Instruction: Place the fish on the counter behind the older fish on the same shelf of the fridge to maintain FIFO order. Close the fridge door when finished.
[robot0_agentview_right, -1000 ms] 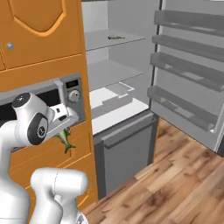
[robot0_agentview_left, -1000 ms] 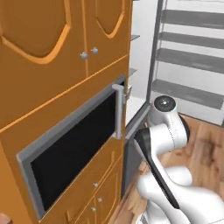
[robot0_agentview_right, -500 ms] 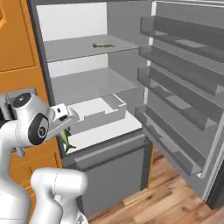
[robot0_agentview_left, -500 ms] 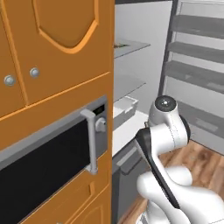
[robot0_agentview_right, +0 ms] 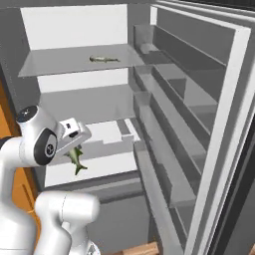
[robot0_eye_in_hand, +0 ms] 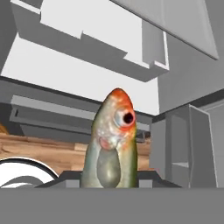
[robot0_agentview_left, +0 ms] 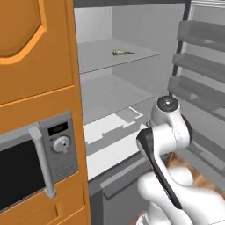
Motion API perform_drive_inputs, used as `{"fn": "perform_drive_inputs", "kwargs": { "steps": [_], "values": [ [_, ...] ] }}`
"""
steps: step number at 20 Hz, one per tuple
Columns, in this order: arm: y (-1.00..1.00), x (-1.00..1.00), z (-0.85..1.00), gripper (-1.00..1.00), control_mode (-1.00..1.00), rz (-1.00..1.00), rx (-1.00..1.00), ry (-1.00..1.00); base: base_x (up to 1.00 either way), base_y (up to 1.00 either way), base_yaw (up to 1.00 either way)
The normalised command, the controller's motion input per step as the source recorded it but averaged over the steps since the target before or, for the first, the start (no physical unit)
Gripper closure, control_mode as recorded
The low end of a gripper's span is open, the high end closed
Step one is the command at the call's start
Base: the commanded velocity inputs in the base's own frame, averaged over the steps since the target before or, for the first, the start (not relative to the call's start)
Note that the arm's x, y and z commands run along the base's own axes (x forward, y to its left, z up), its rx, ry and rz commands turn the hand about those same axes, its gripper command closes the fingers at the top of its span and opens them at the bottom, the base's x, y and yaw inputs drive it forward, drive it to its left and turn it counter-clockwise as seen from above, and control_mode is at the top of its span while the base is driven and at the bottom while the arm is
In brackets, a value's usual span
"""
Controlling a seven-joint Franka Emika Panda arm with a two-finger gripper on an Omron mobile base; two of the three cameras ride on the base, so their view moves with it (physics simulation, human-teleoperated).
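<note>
My gripper (robot0_agentview_right: 73, 148) is shut on a greenish-yellow fish (robot0_agentview_right: 76, 158), which hangs tail-down from it in front of the open fridge (robot0_agentview_right: 69, 25). In the hand view the fish (robot0_eye_in_hand: 113, 140) fills the middle, orange-topped head pointing away, between my fingers (robot0_eye_in_hand: 111, 177). The older fish (robot0_agentview_left: 122, 52) lies on the upper glassy shelf (robot0_agentview_left: 101, 59), well above and beyond my hand; from the right base it is the fish (robot0_agentview_right: 103, 59) on the shelf (robot0_agentview_right: 60, 62). The fridge door (robot0_agentview_right: 199, 124) stands open at the right. The counter is out of view.
A built-in microwave (robot0_agentview_left: 26, 167) with a silver handle sits in the orange cabinets (robot0_agentview_left: 35, 52) left of the fridge. A white drawer (robot0_agentview_left: 114, 127) lies under a lower shelf. Grey door bins (robot0_agentview_left: 200, 66) jut out on the right. Wooden floor (robot0_agentview_right: 139, 249) lies below.
The whole picture has shifted: the base has driven right, from the microwave to the front of the open fridge. The arm keeps its pose with the fish in its grip.
</note>
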Motion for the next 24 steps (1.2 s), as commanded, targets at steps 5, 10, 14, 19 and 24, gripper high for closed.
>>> {"fn": "perform_drive_inputs", "kwargs": {
  "steps": [5, 10, 14, 19, 24],
  "values": [
    [0.0, 0.0, 0.0, 1.0, 1.0, 0.0, 0.0, 0.0, 0.5, -0.26, 0.47],
    [0.0, 0.0, 0.0, 1.0, 1.0, 0.0, 0.0, 0.0, 0.56, -0.04, 0.49],
    [0.0, 0.0, 0.0, 1.0, 1.0, 0.0, 0.0, 0.0, 0.75, -0.13, 0.46],
    [0.0, 0.0, 0.0, 1.0, 1.0, 0.0, 0.0, 0.0, 0.76, -0.43, 0.37],
    [-0.22, 0.76, 0.42, 1.0, -1.0, 0.19, 0.09, -0.11, 0.12, -0.1, 0.06]
  ]
}}
